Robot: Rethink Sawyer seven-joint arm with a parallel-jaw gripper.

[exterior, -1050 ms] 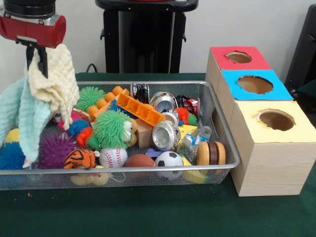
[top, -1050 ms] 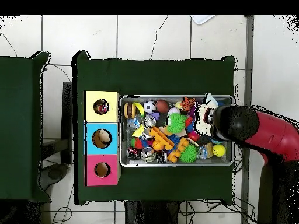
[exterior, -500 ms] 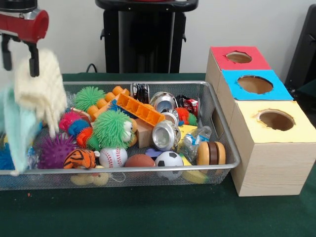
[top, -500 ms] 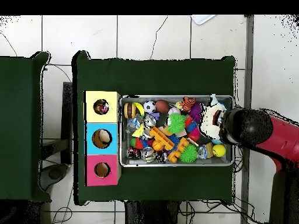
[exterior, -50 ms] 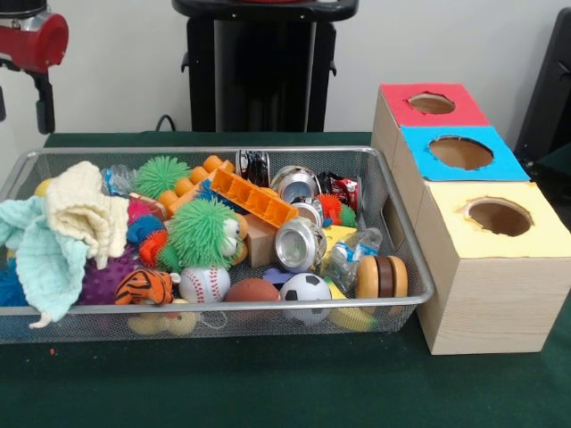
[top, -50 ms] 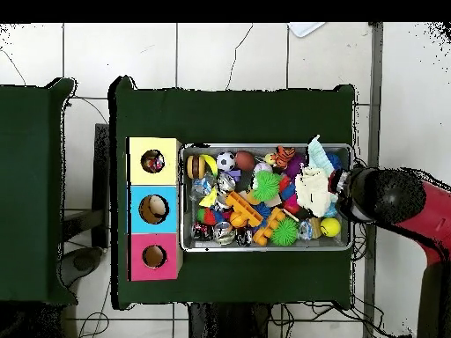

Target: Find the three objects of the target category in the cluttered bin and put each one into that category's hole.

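The gripper (exterior, -50 ms: 20, 98) hangs at the upper left of the front view, above the left end of the silver wire-mesh bin (exterior, -50 ms: 406, 267). Two dark fingers (exterior, -50 ms: 43, 102) point downward with a clear gap between them; the jaws stand apart and hold nothing. The red and black arm (top, -50 ms: 396, 201) enters the overhead view from the right, its head over the right edge of the bin.

Directly below the gripper, a cream waffle-weave cloth (exterior, -50 ms: 85, 212) lies crumpled on the toys at the left end of the bin. A pale mint-green cloth (exterior, -50 ms: 40, 254) lies beside and partly under it, with one corner draped over the near rim.

Other bin contents, left to right in the front view:
- purple spiky ball (exterior, -50 ms: 105, 278)
- striped tiger plush (exterior, -50 ms: 147, 285)
- white baseball (exterior, -50 ms: 205, 283)
- green spiky ball (exterior, -50 ms: 201, 232)
- orange plastic brick (exterior, -50 ms: 252, 198)
- silver metal can (exterior, -50 ms: 299, 245)
- black-and-white soccer ball (exterior, -50 ms: 305, 287)
- crushed clear plastic bottle (exterior, -50 ms: 351, 254)

To the right of the bin, just beside its end wall, stands a wooden box (exterior, -50 ms: 486, 294) with three round holes on top: a red panel (exterior, -50 ms: 432, 104) farthest, a blue panel (exterior, -50 ms: 459, 152) in the middle, and a yellow panel (exterior, -50 ms: 498, 217) nearest. Everything rests on a dark green tablecloth (exterior, -50 ms: 268, 383).
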